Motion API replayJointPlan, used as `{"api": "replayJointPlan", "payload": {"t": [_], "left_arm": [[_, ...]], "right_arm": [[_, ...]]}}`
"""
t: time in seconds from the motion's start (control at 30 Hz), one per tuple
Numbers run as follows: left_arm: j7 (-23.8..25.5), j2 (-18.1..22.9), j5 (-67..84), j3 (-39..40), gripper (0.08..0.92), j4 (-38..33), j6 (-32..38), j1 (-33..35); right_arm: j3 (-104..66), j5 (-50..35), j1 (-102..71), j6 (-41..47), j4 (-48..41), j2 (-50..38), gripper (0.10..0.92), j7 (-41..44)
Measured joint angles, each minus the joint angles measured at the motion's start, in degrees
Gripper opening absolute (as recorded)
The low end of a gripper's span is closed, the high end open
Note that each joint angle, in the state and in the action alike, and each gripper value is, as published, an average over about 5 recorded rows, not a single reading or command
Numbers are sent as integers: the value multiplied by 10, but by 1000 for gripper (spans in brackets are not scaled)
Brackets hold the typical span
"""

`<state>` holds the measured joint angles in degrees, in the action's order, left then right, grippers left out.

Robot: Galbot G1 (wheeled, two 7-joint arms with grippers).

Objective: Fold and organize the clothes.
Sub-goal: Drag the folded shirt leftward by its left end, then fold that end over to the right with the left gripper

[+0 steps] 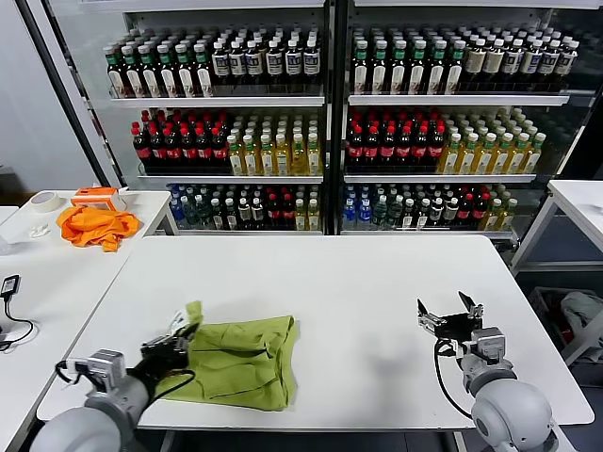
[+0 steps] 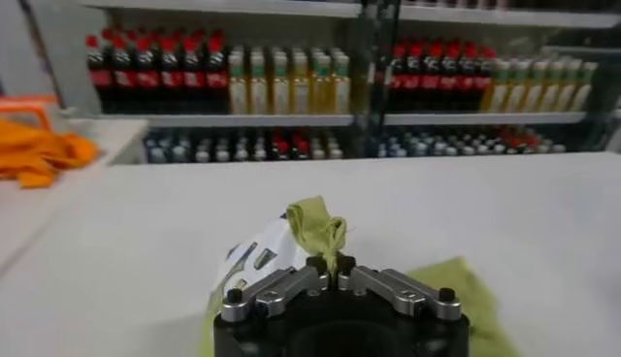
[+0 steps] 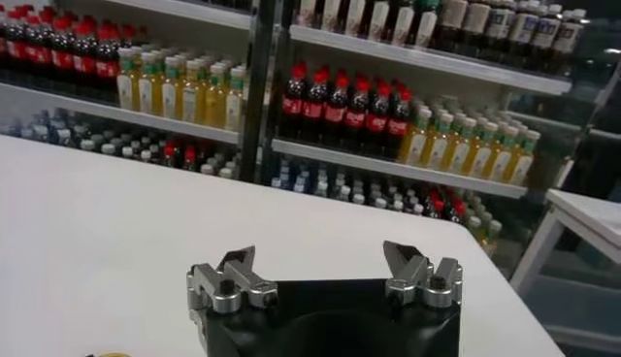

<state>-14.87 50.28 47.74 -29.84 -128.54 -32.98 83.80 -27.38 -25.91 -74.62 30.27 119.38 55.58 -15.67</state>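
The lime-green T-shirt (image 1: pixel 240 363) lies folded in a rough rectangle on the white table (image 1: pixel 358 273), near its front left edge. My left gripper (image 1: pixel 176 350) is at the shirt's left edge, shut on a bunched corner of the fabric (image 2: pixel 318 225) that sticks up above the closed fingers. A bit of white print (image 2: pixel 254 254) shows beside that corner. In the left wrist view the left gripper (image 2: pixel 333 276) has its jaws pressed together on the cloth. My right gripper (image 1: pixel 450 314) hovers over bare table at the front right, open and holding nothing; the right wrist view shows the right gripper (image 3: pixel 320 256) with jaws wide apart.
An orange cloth (image 1: pixel 94 226), a tape roll (image 1: pixel 44 200) and an orange box (image 1: pixel 99 196) sit on the side table at the left. Glass-door coolers of bottles (image 1: pixel 320 122) stand behind the table. Another white table (image 1: pixel 579 202) is at the right.
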Motion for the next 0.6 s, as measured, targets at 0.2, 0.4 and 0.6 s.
{"api": "replayJointPlan", "payload": {"t": [0.2, 0.4, 0.6], "left_arm": [[-9, 15, 18, 60, 98, 15, 0, -41], [-13, 27, 27, 111, 98, 32, -1, -80], [-15, 38, 32, 145, 98, 50, -1, -109]], "right_arm": [[-16, 1, -11, 0, 3, -3, 823, -4], [-26, 2, -19, -2, 7, -2, 823, -6], [-27, 4, -21, -2, 8, -1, 823, -6]]}}
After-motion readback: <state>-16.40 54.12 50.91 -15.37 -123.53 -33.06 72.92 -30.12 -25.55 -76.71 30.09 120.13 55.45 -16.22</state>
